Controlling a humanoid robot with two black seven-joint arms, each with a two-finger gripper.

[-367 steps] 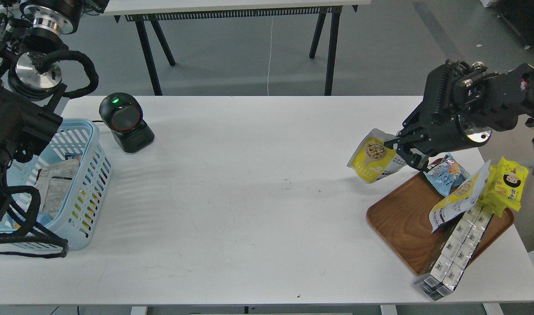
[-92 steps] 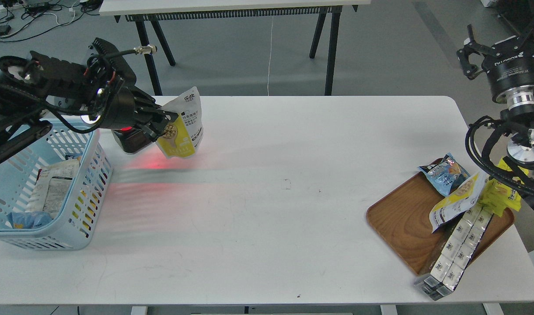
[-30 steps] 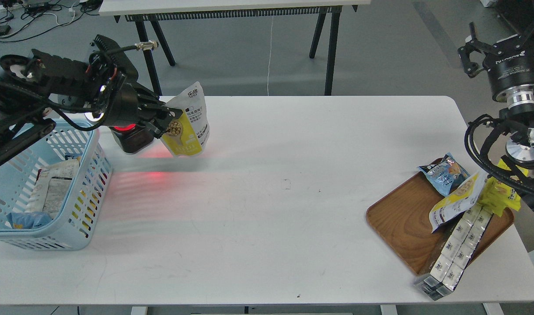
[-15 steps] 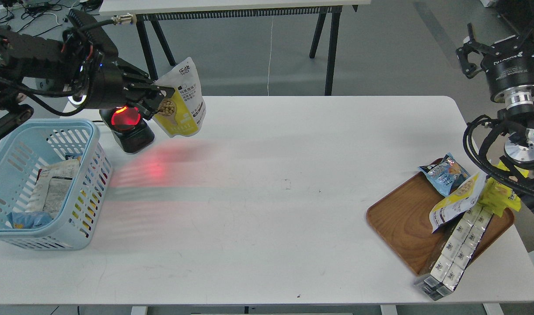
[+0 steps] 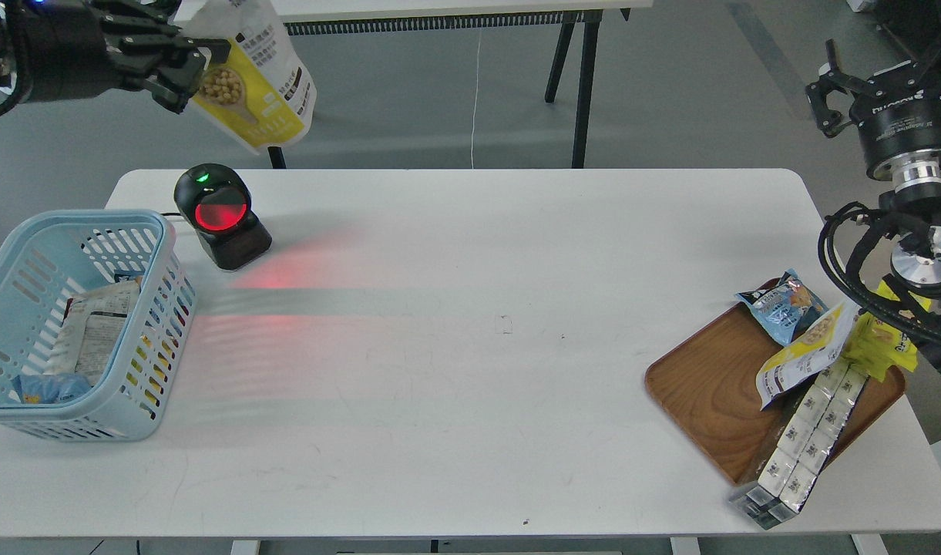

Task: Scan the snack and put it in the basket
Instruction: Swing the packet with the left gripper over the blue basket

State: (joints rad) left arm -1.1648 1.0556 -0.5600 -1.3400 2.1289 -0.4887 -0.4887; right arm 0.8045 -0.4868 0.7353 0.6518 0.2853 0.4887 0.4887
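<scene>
The snack (image 5: pixel 258 85), a yellow and pale pouch with a round picture of beige balls, hangs tilted in the air at the top left. My left gripper (image 5: pixel 196 65) is shut on its left edge and holds it high above the table's far left corner, above and behind the scanner (image 5: pixel 220 216). The light blue basket (image 5: pixel 162 231) stands on the table's left edge, below and left of the pouch, with several packets inside. My right gripper (image 5: pixel 882 46) is raised at the far right, fingers spread, empty.
The black scanner glows red and throws red light on the table. A brown wooden tray (image 5: pixel 701 385) at the right holds a blue snack bag (image 5: pixel 782 304), another yellow pouch (image 5: pixel 805 354), a yellow packet (image 5: pixel 882 343) and a long boxed pack (image 5: pixel 801 447).
My left gripper has lifted the pouch up and to the left, away from the front of the scanner. The right arm has moved up and opened its gripper.
</scene>
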